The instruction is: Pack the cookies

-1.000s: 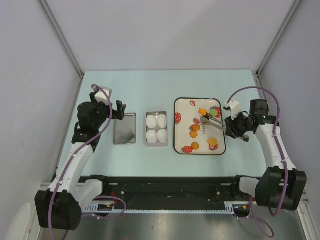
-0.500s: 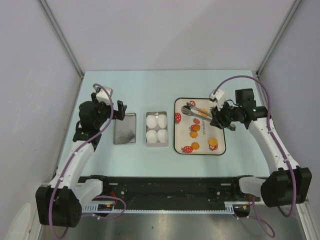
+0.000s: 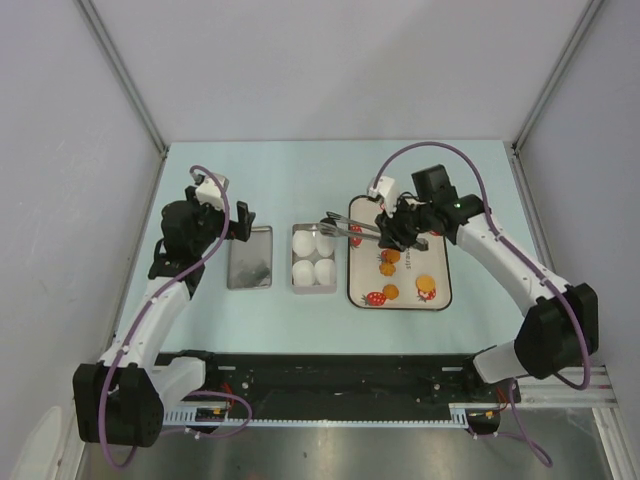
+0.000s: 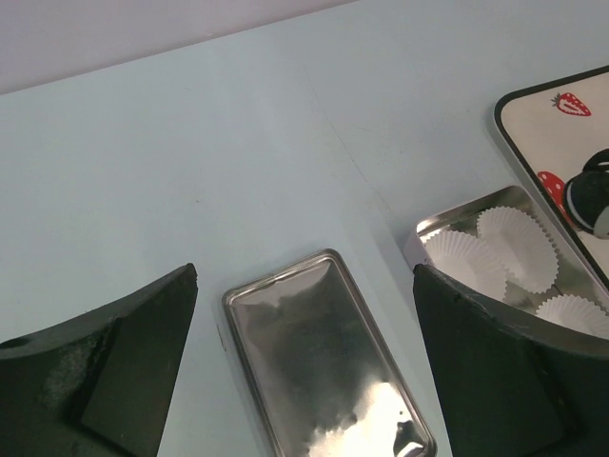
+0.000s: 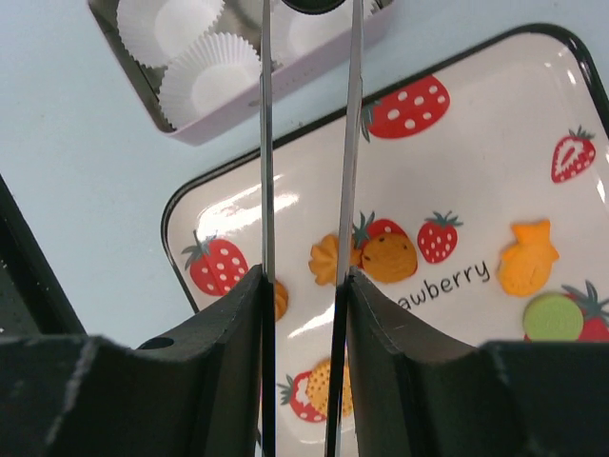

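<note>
Now steel tongs [image 5: 267, 143], clamped in the right gripper [image 5: 303, 286], have carried one black round cookie [image 5: 314, 5] to four white paper cups [image 3: 314, 257]. The left gripper [image 4: 304, 276] gapes.

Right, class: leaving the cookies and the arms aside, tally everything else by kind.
white paper cups: 4
metal tin: 1
flat metal lid: 1
strawberry-print tray: 1
tongs: 1
total: 8
</note>
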Robot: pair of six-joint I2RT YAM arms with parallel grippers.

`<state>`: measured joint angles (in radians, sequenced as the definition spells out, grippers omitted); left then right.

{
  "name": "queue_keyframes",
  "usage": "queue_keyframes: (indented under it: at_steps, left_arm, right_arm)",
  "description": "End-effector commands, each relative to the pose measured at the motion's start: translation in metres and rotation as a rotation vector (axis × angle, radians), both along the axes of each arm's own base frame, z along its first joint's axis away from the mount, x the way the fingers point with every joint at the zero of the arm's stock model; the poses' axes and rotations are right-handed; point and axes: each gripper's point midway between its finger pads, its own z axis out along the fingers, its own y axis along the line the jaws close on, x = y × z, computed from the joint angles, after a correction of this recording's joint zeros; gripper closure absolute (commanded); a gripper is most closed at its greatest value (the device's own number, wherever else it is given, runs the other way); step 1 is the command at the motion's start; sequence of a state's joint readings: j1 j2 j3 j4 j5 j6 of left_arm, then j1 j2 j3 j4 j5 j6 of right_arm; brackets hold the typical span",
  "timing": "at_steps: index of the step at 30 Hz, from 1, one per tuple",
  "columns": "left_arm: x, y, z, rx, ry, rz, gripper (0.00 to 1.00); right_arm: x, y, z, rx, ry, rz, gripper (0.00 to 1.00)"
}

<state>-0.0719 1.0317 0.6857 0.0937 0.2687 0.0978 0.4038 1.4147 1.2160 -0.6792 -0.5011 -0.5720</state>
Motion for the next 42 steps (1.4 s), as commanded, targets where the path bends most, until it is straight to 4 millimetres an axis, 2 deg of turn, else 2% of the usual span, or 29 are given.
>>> queue_keyframes:
  at_steps: [1, 8, 17, 30, 42]
  left_arm:
    - [0.003, -0.005, 0.014, 0.005, -0.048, -0.028, 0.00]
    - [0.002, -0.005, 0.017, 0.005, -0.055, -0.032, 0.00]
    - [0.002, -0.005, 0.014, 0.007, -0.048, -0.029, 0.00]
    - [0.002, -0.005, 0.014, 0.009, -0.050, -0.030, 0.00]
    - [0.003, -0.004, 0.010, 0.009, -0.037, -0.025, 0.00]
  right_arm:
    - [0.023, 0.027, 0.017, 0.026, -0.082, 0.014, 0.81]
    - [0.034, 0.051, 0.004, 0.016, -0.071, 0.050, 0.81]
    - [0.035, 0.069, -0.013, -0.011, -0.045, 0.083, 0.81]
    - [0.032, 0.081, -0.030, -0.042, -0.022, 0.114, 0.80]
    - [0.033, 0.083, -0.036, -0.062, -0.017, 0.119, 0.67]
